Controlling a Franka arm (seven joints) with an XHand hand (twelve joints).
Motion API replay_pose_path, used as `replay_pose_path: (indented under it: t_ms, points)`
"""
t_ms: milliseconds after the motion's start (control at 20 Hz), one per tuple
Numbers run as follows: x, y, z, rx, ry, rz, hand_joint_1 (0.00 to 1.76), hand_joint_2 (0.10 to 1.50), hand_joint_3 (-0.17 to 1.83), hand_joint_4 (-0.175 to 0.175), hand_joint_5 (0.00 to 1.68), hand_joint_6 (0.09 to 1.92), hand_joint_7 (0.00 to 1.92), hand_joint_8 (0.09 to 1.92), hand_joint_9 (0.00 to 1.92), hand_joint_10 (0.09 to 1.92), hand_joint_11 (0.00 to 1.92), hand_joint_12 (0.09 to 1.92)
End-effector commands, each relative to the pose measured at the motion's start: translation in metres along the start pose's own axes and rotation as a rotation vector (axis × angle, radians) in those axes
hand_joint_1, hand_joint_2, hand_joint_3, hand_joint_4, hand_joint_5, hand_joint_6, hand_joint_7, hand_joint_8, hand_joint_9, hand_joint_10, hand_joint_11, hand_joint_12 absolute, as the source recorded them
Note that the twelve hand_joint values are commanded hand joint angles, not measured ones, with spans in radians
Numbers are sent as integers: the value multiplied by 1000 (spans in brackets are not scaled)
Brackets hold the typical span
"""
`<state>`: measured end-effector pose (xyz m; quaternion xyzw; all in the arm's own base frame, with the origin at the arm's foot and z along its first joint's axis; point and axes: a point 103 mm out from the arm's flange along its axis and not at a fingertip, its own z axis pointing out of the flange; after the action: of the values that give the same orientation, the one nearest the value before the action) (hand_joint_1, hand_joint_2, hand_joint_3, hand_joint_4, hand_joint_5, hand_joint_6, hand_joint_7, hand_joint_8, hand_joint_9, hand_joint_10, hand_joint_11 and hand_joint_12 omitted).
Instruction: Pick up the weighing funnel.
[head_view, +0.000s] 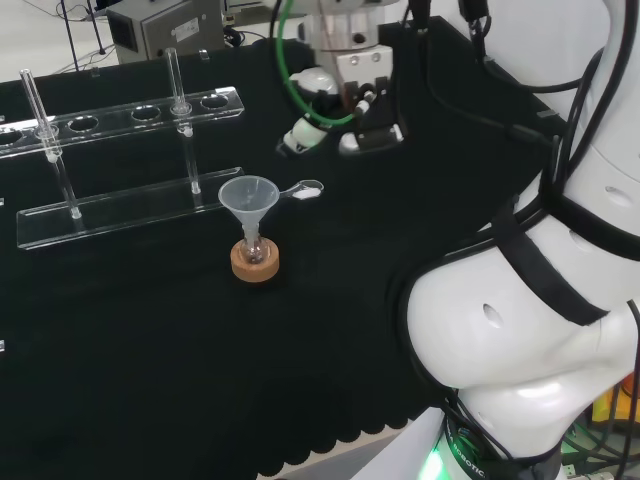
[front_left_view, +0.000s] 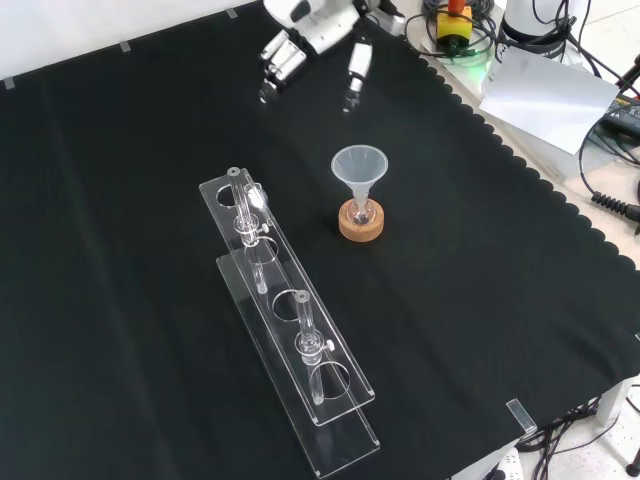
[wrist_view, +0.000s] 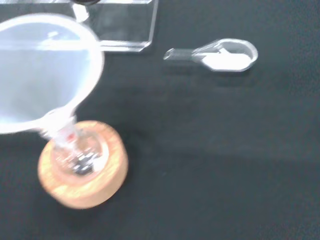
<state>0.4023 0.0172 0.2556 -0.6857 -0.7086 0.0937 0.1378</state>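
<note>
The weighing funnel (head_view: 305, 190) is a small clear piece shaped like a shallow scoop: an oval bowl that narrows into a short, thin stem. It lies flat on the black cloth with its open side up, nothing touching it. In the head view it sits just right of the funnel (head_view: 249, 200), level with that funnel's mouth, its stem pointing toward the funnel and its bowl away from it. The wrist view shows the weighing funnel (wrist_view: 225, 56) apart from the funnel (wrist_view: 45, 70), with bare cloth between them. A white patch fills part of the bowl, apparently powder, though it might be glare on the clear wall.
</note>
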Motion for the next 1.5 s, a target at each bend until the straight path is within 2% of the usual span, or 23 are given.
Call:
replay_pose_path:
  t_ms: [50, 350, 650, 850, 1250, 1300, 1500]
  points:
    - [-46, 22, -8, -27, 38, 49, 764, 964, -175, -87, 365, 87, 166, 689, 413, 702, 197, 1387]
    - [-72, 47, -2, -5, 37, 41, 778, 972, -175, -88, 389, 87, 196, 693, 464, 688, 238, 1371]
    - [-83, 78, 19, 35, 19, 30, 796, 979, -175, -86, 410, 87, 221, 698, 502, 681, 264, 1366]
    - [-79, 95, 38, 68, -5, 34, 802, 981, -175, -87, 420, 87, 230, 698, 514, 677, 271, 1362]
    - [-68, 118, 68, 107, -11, 42, 814, 983, -175, -86, 438, 87, 248, 700, 530, 669, 285, 1355]
    - [-66, 121, 71, 106, -14, 75, 815, 983, -175, -86, 440, 87, 250, 700, 533, 668, 287, 1354]
    - [-60, 129, 85, 120, -20, 52, 819, 983, -175, -85, 448, 87, 255, 699, 540, 664, 296, 1350]
